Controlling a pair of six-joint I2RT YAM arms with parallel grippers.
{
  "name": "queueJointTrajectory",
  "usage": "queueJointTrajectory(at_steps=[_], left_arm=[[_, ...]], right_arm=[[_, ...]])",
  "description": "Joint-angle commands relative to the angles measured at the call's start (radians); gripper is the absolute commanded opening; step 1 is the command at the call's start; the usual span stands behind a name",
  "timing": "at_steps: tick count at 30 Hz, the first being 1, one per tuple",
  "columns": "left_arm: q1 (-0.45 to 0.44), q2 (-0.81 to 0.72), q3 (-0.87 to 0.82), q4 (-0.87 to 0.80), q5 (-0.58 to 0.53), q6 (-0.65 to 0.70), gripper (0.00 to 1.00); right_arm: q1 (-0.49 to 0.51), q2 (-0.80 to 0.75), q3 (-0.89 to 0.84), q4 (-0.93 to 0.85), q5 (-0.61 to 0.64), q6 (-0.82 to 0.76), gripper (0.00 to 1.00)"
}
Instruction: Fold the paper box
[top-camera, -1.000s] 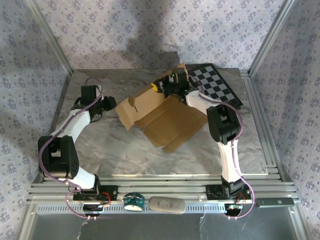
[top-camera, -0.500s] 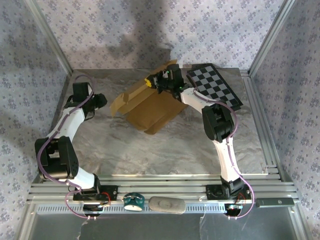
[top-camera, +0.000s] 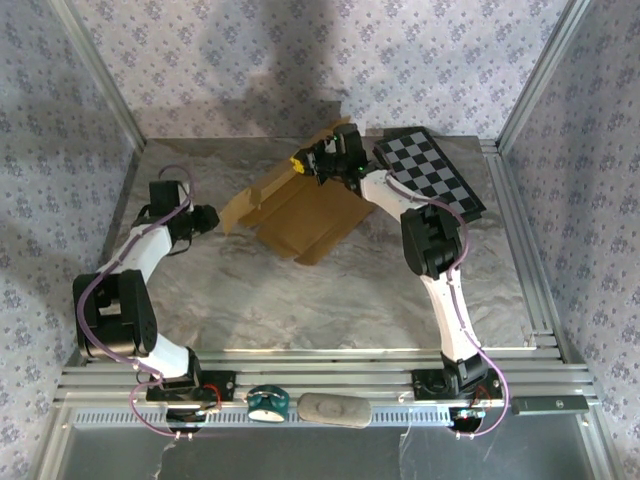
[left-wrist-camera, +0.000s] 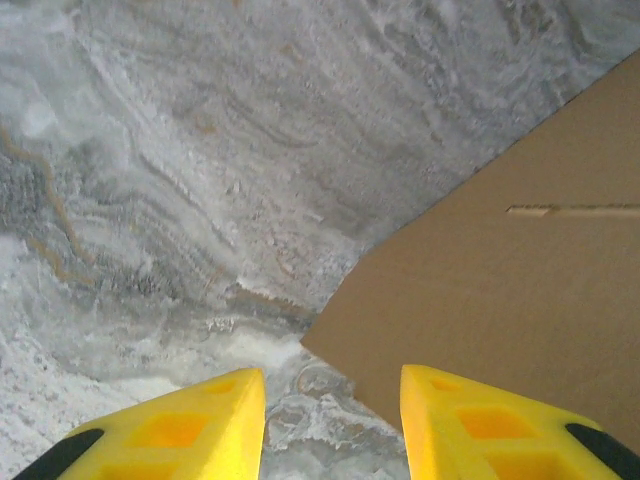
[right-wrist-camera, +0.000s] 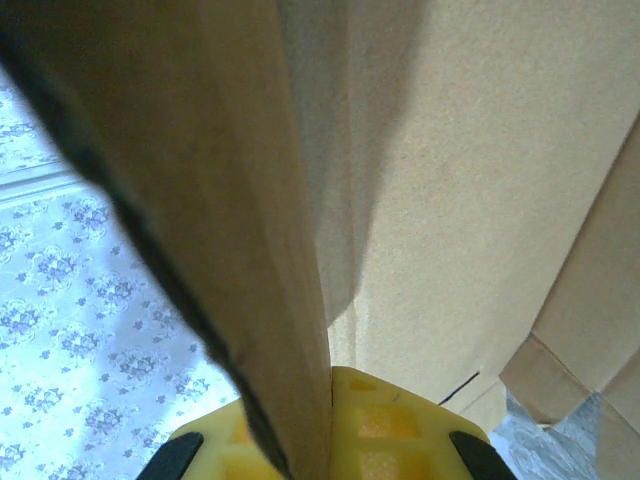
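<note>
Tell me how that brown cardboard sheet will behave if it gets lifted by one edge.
Probably light: the right pincer holds the paper box tilted by one pinched flap. Likely stiff across panels but hinging at creases, since flaps stand at different angles. It may slide if pushed on the smooth marbled table.

Checkerboard panel (top-camera: 430, 172) on marbled table (top-camera: 250, 300)

On the table (top-camera: 300, 300), the paper box (top-camera: 300, 215) far-centre, checkerboard panel (top-camera: 435, 175) to its right
</note>
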Motion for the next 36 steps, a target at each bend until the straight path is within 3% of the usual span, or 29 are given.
queueJointTrajectory(at_steps=[1, 9, 23, 36], left_arm=[[0.005, 0.003, 0.019, 0.007, 0.019, -0.017, 0.41], [0.012, 0.0, -0.02, 0.075, 0.038, -0.093, 0.41], [-0.006, 0.133, 0.042, 0.235, 0.185, 0.083, 0.37], [-0.091, 0.173, 0.096, 0.208, 0.161, 0.164, 0.42]], right_arm=[[0.008, 0.061, 0.094, -0.138, 0.021, -0.01, 0.0], [0.025, 0.17, 0.285, -0.263, 0.075, 0.02, 0.0], [0.019, 0.206, 0.345, -0.259, 0.064, 0.046, 0.0], [0.014, 0.213, 0.368, -0.263, 0.044, 0.061, 0.0]])
